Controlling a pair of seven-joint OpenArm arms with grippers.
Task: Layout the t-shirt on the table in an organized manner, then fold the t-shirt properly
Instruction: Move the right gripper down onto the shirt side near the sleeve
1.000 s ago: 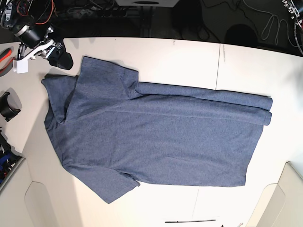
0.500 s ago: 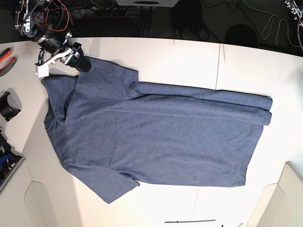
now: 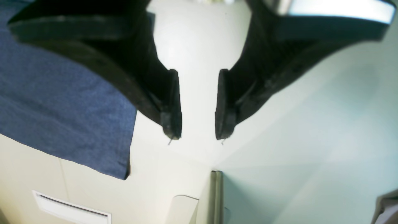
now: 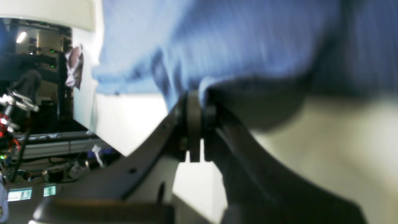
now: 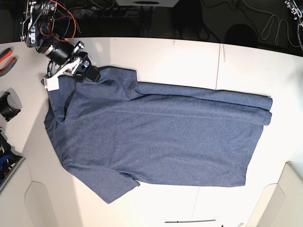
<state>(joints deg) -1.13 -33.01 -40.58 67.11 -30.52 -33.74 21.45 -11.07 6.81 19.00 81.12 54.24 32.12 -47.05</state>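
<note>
R gripper (image 5: 93, 74) pinched shut on shirt (image 5: 161, 137) sleeve edge, far-left of table (image 5: 189, 54). L gripper (image 3: 196, 105) apart, holding nothing, over bare table beside shirt hem.

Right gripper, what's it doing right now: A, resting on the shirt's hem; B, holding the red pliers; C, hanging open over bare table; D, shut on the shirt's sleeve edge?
D: in the right wrist view the right gripper has its jaws together with a pinch of the shirt between them, and the base view puts it at the upper sleeve.
</note>
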